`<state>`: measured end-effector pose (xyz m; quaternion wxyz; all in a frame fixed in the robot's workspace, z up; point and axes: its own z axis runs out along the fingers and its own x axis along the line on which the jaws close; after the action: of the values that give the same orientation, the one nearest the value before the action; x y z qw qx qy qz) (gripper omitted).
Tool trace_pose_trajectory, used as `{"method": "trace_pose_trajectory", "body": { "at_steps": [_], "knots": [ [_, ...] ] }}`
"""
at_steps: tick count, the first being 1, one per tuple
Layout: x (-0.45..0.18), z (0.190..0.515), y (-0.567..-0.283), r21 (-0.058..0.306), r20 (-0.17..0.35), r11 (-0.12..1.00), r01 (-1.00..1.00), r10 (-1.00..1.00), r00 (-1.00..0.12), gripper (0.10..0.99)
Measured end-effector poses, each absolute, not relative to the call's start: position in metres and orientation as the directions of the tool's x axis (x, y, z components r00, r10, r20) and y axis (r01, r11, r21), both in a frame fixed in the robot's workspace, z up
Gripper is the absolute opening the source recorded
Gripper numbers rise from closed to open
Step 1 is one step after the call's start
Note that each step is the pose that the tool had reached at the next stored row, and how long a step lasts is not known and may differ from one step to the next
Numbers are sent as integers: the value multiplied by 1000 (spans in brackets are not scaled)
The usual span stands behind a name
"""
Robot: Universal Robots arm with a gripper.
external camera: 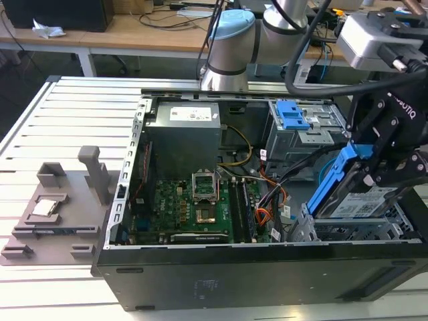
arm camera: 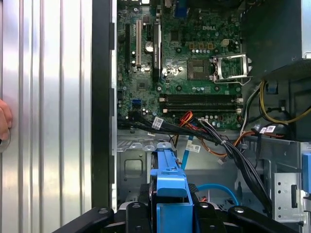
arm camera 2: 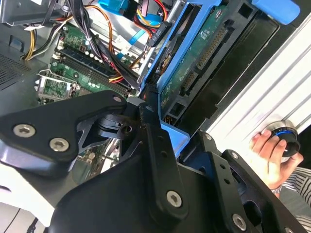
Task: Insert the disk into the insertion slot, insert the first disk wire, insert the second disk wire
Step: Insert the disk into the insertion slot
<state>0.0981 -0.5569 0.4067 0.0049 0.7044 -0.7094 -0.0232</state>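
Parted around the tilted disk (external camera: 364,200), my fingers (arm camera 2: 155,145) hover above the case (external camera: 234,281) on the slatted table (external camera: 67,107); wooden desks (external camera: 134,33) at twelve o'clock.

White lettering, a maker's mark, runs along the black body of the end effector (external camera: 366,175), at 3 o'clock in the exterior view. At 12 o'clock of the motherboard (external camera: 194,214), the power supply (external camera: 184,137) bears a white label, its print too small to read. The disk (external camera: 361,200) carries a white-and-blue label, likewise illegible. In the first wrist view, small white printed tags sit on the black cable bundle (arm camera: 228,150).
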Motion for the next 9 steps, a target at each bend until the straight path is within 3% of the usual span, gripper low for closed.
{"method": "trace_pose_trajectory", "body": {
  "at_steps": [9],
  "knots": [
    [98, 398, -557, 40, -26, 6, -999, -1000, -8, 369]
  ]
}}
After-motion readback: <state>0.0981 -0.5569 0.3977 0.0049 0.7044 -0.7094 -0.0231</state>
